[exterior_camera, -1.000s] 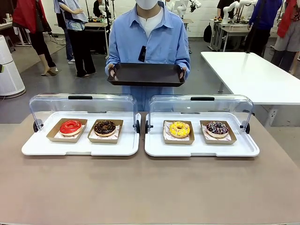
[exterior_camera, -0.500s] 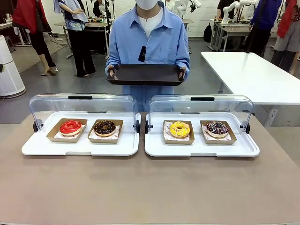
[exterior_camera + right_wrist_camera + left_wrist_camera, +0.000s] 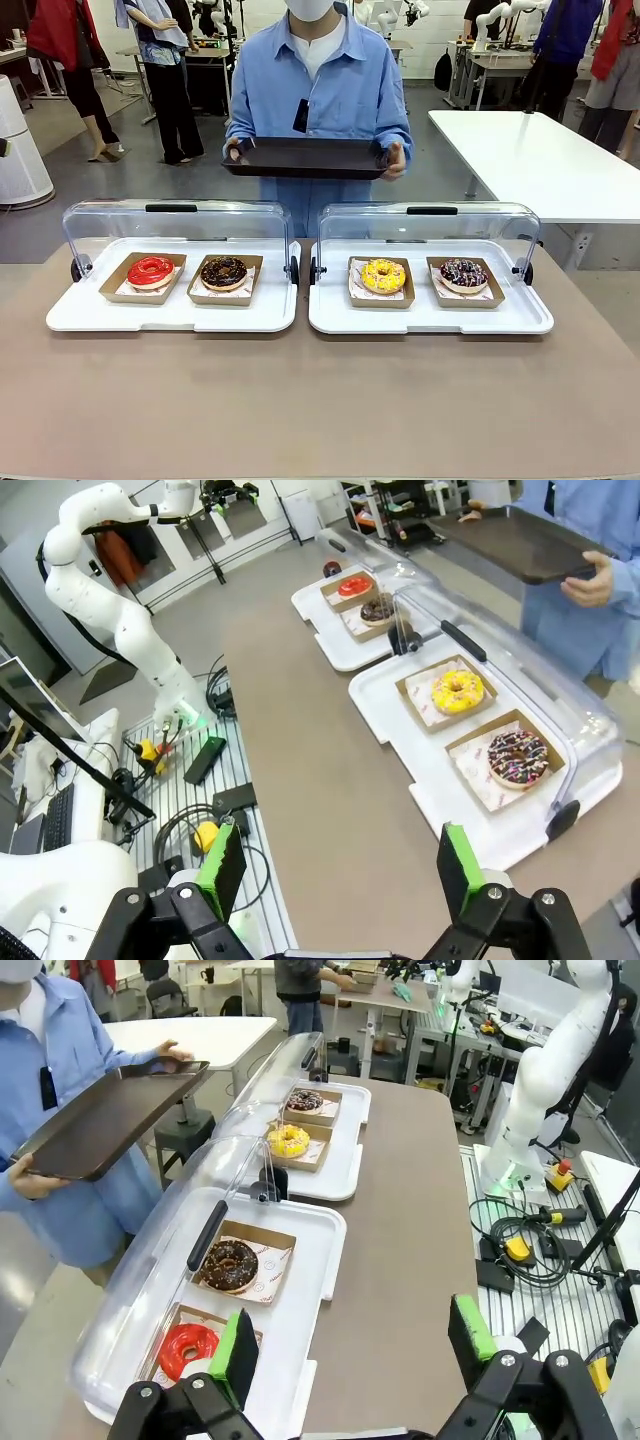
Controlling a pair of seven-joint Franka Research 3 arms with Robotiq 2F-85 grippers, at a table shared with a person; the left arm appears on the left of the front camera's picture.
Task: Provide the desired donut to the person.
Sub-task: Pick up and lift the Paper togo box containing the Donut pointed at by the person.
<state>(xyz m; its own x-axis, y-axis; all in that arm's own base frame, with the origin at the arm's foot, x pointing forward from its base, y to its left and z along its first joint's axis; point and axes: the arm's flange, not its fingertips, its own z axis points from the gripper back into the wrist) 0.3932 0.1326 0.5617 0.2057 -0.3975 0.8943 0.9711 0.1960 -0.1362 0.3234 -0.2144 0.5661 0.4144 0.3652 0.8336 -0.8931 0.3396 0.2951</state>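
Four donuts lie in cardboard boats on two white trays: a red donut [image 3: 150,269] and a chocolate donut [image 3: 223,270] on the left tray [image 3: 170,315], a yellow donut [image 3: 383,274] and a sprinkled dark donut [image 3: 463,272] on the right tray [image 3: 430,318]. Nothing marks which one is desired. The person [image 3: 320,90] stands behind them holding an empty dark serving tray [image 3: 305,157] in both hands. My left gripper [image 3: 352,1345] hovers open above the table's end near the red donut [image 3: 187,1348]. My right gripper [image 3: 338,870] hangs open near the sprinkled donut [image 3: 517,757].
Clear hinged lids [image 3: 175,220] stand open behind both white trays. The near half of the brown table [image 3: 320,400] is bare. A white table [image 3: 540,160] stands at the back right. The other arm's base [image 3: 540,1090] and cables lie beside the table.
The person has lifted the dark serving tray slightly and levelled it, so it looks flatter now. The donuts have not moved.
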